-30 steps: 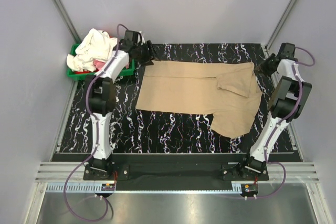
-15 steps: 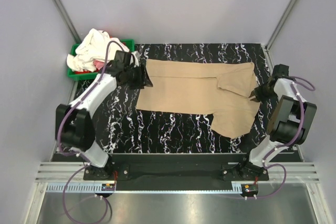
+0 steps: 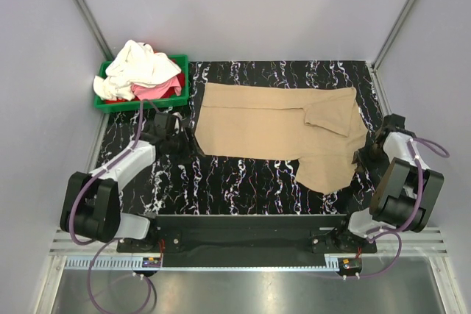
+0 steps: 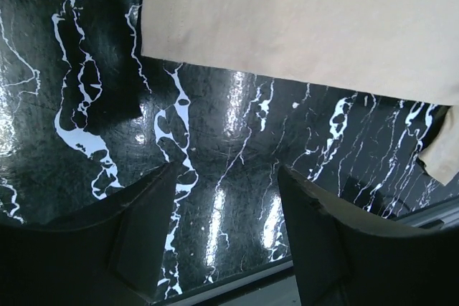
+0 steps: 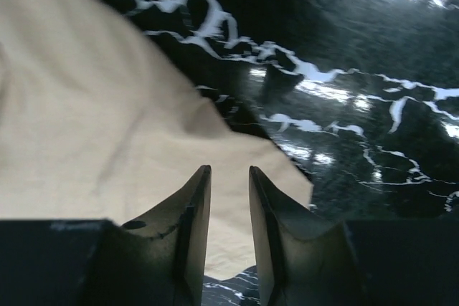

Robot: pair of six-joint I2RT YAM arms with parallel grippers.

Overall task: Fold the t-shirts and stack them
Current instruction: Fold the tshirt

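Shirt (image 3: 280, 126) flat on table (image 3: 243, 182)
Left gripper (image 4: 229, 170) fingers wide beside it; right gripper (image 5: 229, 170) fingers narrow over its corner. Bin (image 3: 140, 104) holds white shirt (image 3: 136, 64), pink shirt (image 3: 158, 90).

A: Where is the tan-khaki fabric t-shirt (image 3: 272, 126) lying?
B: On the black marbled table (image 3: 243, 182). Behind and left of it, the small green plastic bin (image 3: 110, 104) is holding the cream-white fabric t-shirt (image 3: 140, 68) over the pink-red fabric t-shirt (image 3: 158, 90).
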